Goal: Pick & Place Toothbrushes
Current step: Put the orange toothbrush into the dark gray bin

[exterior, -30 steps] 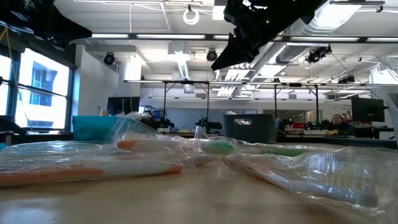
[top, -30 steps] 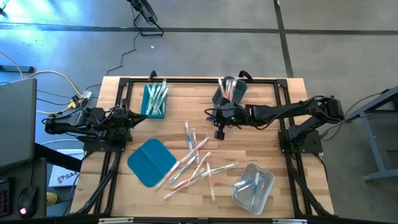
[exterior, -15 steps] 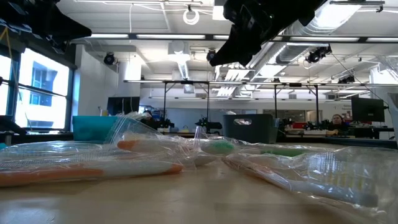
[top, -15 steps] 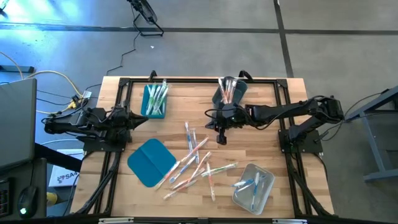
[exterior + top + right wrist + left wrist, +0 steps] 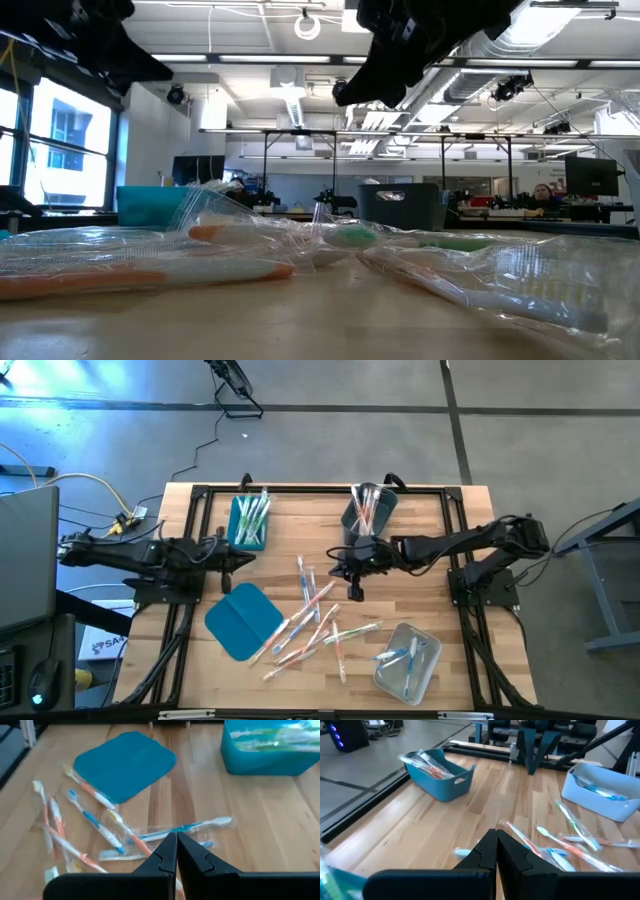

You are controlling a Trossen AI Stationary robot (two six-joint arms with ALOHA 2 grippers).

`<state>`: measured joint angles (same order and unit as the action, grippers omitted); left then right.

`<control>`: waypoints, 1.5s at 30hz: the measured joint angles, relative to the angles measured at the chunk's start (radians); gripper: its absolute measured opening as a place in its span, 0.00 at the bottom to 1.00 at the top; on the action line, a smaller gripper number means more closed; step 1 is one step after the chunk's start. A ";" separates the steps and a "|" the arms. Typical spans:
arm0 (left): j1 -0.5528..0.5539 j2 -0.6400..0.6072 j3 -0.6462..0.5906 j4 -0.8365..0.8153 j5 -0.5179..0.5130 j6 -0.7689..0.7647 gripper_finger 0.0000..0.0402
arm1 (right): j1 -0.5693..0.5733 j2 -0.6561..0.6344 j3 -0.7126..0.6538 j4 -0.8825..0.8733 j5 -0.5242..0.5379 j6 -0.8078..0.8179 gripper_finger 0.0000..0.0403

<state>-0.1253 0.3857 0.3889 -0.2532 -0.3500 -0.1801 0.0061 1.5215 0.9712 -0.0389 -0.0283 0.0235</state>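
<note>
Several toothbrushes (image 5: 315, 615) in clear wrappers lie scattered on the wooden table's middle and near part; the right wrist view shows them (image 5: 100, 832) below the fingers. My right gripper (image 5: 353, 592) hangs shut above the pile's far edge, holding nothing; its shut fingertips (image 5: 176, 839) point slantwise down at the pile. My left gripper (image 5: 243, 557) is shut and empty, reaching in from the left side near the teal bin, its fingertips (image 5: 496, 836) nearly level over the table. In the low view the toothbrushes (image 5: 250, 255) fill the foreground, the right gripper (image 5: 345, 92) high above them.
A teal bin (image 5: 248, 522) with green toothbrushes stands far left, a grey bin (image 5: 368, 510) with pink-orange ones far middle, a clear bin (image 5: 408, 658) with blue ones near right. A flat teal lid (image 5: 243, 620) lies near left. A black frame (image 5: 320, 488) borders the table.
My left gripper has reached out from the left side toward the table's middle, staying shut. My right gripper has drifted a little toward the near edge, over the pile's far side, and turned slightly. The toothbrushes have not moved.
</note>
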 joint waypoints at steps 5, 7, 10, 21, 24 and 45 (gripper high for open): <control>0.000 0.119 0.000 0.111 0.031 0.053 0.00 | 0.001 0.054 0.000 0.002 0.000 -0.002 0.01; 0.000 0.159 0.000 0.141 0.051 0.076 0.00 | 0.001 0.078 0.000 0.009 0.000 -0.003 0.01; 0.000 0.203 0.000 0.180 0.056 0.107 0.00 | 0.001 0.102 0.000 0.018 0.000 -0.039 0.01; -0.002 0.239 -0.139 0.457 0.060 0.153 0.00 | -0.021 0.106 0.000 0.132 -0.004 -0.083 0.01; -0.002 0.239 -0.220 0.606 0.064 0.150 0.00 | -0.032 0.106 0.000 0.130 -0.005 -0.099 0.01; 0.000 0.178 -0.240 0.594 0.071 0.172 0.00 | -0.054 0.106 0.000 0.209 -0.024 -0.095 0.01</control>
<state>-0.1249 0.5639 0.1493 0.3408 -0.2794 -0.0082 -0.0477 1.6276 0.9714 0.1698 -0.0528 -0.0713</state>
